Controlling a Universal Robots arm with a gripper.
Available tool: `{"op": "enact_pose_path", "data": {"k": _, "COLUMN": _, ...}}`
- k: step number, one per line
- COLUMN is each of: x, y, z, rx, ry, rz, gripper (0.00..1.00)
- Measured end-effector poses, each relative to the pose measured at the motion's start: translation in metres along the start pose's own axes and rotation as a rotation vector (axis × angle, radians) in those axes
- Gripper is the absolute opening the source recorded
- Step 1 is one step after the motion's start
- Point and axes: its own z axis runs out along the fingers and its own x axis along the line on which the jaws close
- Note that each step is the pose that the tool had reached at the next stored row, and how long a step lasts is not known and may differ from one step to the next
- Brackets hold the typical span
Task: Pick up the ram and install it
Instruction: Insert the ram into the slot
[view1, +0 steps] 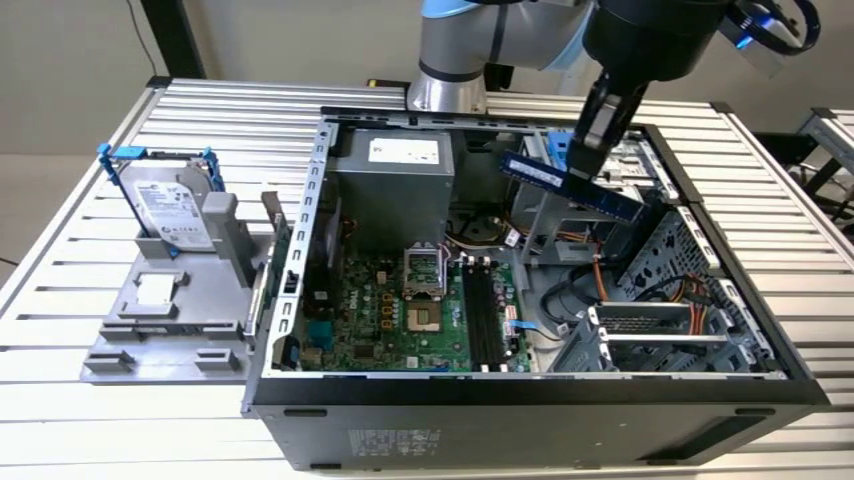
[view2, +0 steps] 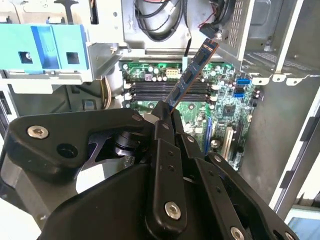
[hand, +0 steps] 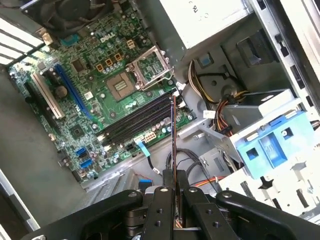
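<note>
Exterior view: ram (view1: 571, 186) in mid-air over open computer case (view1: 314, 200), upper frame, toward the exterior view's right. Long axis slanted, lower end toward the exterior view's right. Gripper (view1: 589, 140) reaching down from above, fingers clamped on ram. Inside case: motherboard (view1: 387, 310), black memory slots (view1: 483, 320), well below ram. Hard drive (view1: 174, 205) upright at the exterior view's left, outside case.

Second wrist view: ram (view2: 192, 75) projecting from closed gripper (view2: 162, 117), far end out over slots (view2: 170, 90).

First wrist view: ram (hand: 173, 135) edge-on, thin line out of gripper (hand: 172, 182), apart from slots (hand: 137, 122).
</note>
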Motion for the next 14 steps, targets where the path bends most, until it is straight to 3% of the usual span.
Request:
{"op": "enact_pose_path", "data": {"k": 5, "x": 0.0, "y": 0.0, "z": 0.0, "rx": 0.0016, "ry": -0.0005, "rz": 0.053, "gripper": 0.0}}
{"op": "enact_pose_path", "data": {"k": 14, "x": 0.0001, "y": 0.0002, "z": 0.0, "rx": 0.0034, "ry": -0.0012, "rz": 0.11, "gripper": 0.0}}
